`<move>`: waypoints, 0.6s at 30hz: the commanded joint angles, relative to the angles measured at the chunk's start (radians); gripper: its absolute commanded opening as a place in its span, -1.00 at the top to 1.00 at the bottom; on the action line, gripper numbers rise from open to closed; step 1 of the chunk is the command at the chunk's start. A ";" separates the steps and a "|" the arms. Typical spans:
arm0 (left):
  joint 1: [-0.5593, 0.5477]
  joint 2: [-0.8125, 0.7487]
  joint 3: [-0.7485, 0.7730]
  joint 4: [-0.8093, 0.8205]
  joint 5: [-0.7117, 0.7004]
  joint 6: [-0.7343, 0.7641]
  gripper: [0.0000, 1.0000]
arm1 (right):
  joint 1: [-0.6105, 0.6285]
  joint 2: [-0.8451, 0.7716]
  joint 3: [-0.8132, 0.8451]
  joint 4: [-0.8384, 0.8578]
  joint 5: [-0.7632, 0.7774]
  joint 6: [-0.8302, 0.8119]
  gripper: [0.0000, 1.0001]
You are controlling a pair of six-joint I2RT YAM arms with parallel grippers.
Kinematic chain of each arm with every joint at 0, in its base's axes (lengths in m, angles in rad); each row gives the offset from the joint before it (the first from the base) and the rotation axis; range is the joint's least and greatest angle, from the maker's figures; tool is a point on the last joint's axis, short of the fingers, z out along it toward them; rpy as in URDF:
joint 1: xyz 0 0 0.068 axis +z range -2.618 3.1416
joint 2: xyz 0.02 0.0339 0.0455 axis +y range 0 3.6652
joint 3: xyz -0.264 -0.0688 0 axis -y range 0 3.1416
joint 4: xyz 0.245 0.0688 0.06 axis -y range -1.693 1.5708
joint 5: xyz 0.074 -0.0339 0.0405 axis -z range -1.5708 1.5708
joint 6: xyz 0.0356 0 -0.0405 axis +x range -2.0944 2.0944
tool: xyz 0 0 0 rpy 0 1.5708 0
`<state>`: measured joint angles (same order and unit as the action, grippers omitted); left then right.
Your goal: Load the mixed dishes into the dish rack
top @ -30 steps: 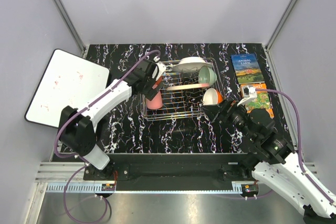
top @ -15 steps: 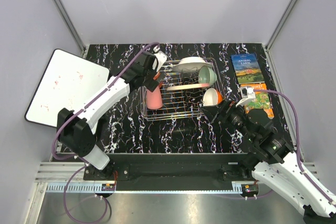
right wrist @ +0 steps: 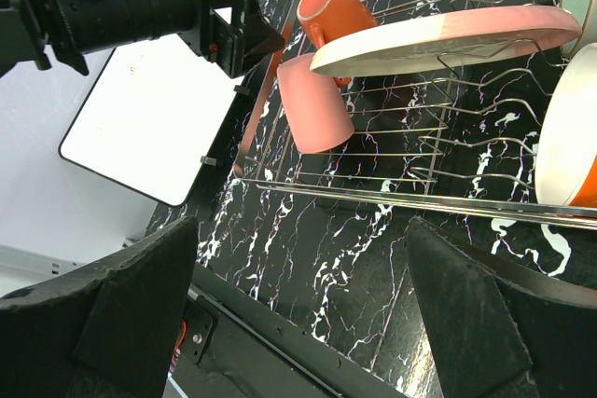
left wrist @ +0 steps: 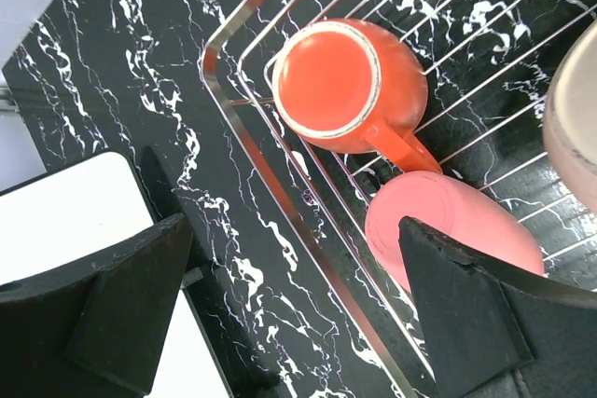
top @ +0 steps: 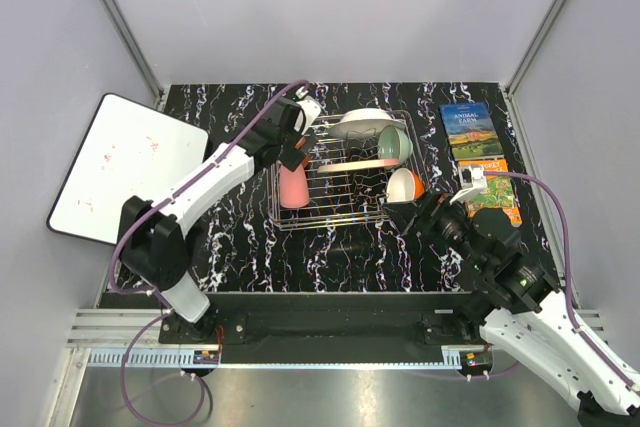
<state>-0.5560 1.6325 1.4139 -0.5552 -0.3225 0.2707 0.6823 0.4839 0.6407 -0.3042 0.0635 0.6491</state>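
Dish rack (top: 340, 209): a silver wire rack in the middle of the black marbled table, between the two arms.
White plate (top: 362, 124): at the far edge of the rack, leaning among the tines.
Pink-and-cream plate (right wrist: 448, 36): set on edge across the middle of the rack. The right wrist view shows its pink rim and pale face, and the wires run under it.
Mint-green bowl (top: 395, 144): at the far right of the rack, tipped on its side, just beside the white plate.
Orange bowl (top: 405, 185): at the rack's near right corner, tilted, with its white inside showing.
Orange-red mug (left wrist: 350, 86): in the rack's far left corner. One round end faces the left wrist camera and the handle points toward the pink cup.
Pink cup (left wrist: 448, 230): against the rack's left side, tilted, just beside the mug's handle.
Left gripper (top: 298, 147): above the rack's far left corner, over the mug. Its fingers are spread wide with nothing between them.
Right gripper (top: 408, 209): just outside the rack's near right corner, close to the orange bowl. Its fingers are spread wide and it holds nothing.
White board (top: 125, 167): over the table's left edge, well apart from the rack.
Books (top: 470, 127): two colourful ones lying flat along the table's right side, one behind the other.
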 commanded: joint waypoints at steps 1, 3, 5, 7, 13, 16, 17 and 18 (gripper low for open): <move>0.016 0.019 -0.013 0.090 -0.032 0.012 -0.98 | 0.000 -0.010 -0.004 0.028 0.021 0.006 -0.99; 0.018 0.027 -0.021 0.092 -0.030 0.009 -0.98 | 0.000 -0.014 -0.006 0.025 0.024 0.007 -1.00; 0.018 0.027 -0.033 0.097 -0.033 0.009 -0.98 | 0.000 -0.021 -0.006 0.022 0.027 0.006 -0.99; 0.018 0.026 -0.055 0.109 -0.033 0.009 -0.98 | -0.001 -0.022 -0.006 0.020 0.029 0.006 -0.99; 0.016 -0.005 -0.107 0.107 -0.012 -0.005 -0.98 | 0.000 -0.021 -0.004 0.017 0.029 0.007 -0.99; 0.015 -0.028 -0.131 0.097 0.002 -0.011 -0.98 | 0.000 -0.019 -0.003 0.019 0.029 0.006 -0.99; 0.015 -0.036 -0.138 0.089 0.003 -0.014 -0.98 | 0.000 -0.019 -0.003 0.020 0.029 0.007 -0.99; 0.013 -0.045 -0.148 0.084 0.011 -0.016 -0.98 | 0.000 -0.019 -0.004 0.020 0.027 0.009 -0.99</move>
<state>-0.5400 1.6482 1.3075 -0.4442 -0.3344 0.2695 0.6823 0.4690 0.6342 -0.3050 0.0685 0.6521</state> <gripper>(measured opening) 0.987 0.994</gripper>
